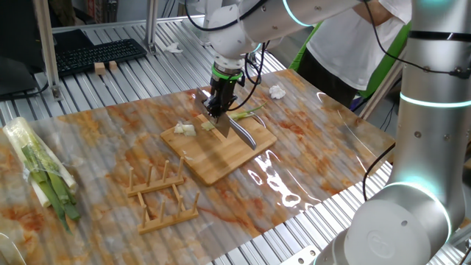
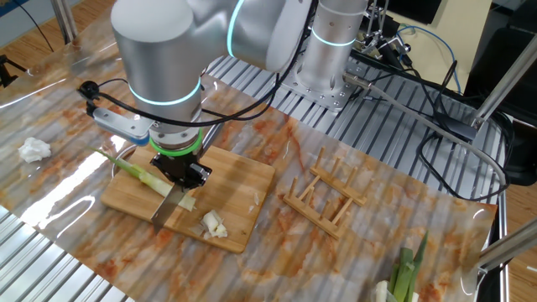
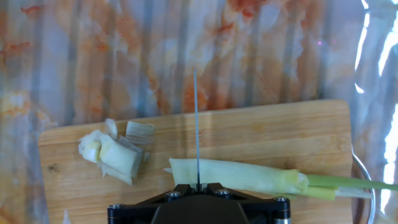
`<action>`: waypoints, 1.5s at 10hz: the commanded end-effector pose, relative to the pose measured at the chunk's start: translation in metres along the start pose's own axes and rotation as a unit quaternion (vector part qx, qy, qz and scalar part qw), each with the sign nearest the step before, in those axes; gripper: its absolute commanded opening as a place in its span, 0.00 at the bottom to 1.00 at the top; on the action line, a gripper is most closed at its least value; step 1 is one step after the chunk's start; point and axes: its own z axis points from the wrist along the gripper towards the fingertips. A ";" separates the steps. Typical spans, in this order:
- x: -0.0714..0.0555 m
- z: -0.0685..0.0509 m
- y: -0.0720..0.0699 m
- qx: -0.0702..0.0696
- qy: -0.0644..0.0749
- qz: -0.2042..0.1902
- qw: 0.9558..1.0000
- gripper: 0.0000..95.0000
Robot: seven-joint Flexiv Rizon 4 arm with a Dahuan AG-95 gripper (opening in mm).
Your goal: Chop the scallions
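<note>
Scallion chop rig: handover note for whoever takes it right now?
Gripper: shut on the knife, blade down across the scallion stalk on the wooden board.
Done: a few cut chunks lie on the board beside the blade.
Left: most of the stalk is uncut, its green end past the board edge.
Wrapped bundle off to the side, untouched.

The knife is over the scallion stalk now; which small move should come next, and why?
Probably press the knife straight down. In the hand view its edge crosses the scallion stalk near the cut end, and chopped chunks already lie beside on the board.
</note>
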 end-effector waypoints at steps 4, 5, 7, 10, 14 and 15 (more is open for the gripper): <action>0.000 -0.005 -0.002 -0.003 0.002 0.001 1.000 0.00; 0.000 -0.006 -0.002 -0.004 0.002 0.001 1.000 0.00; -0.001 -0.010 -0.003 -0.005 0.003 0.000 1.000 0.00; -0.002 -0.015 -0.003 -0.003 0.002 0.000 1.000 0.00; 0.000 -0.023 -0.002 -0.002 0.003 -0.001 1.000 0.00; 0.001 -0.026 0.000 0.000 0.003 0.000 1.000 0.00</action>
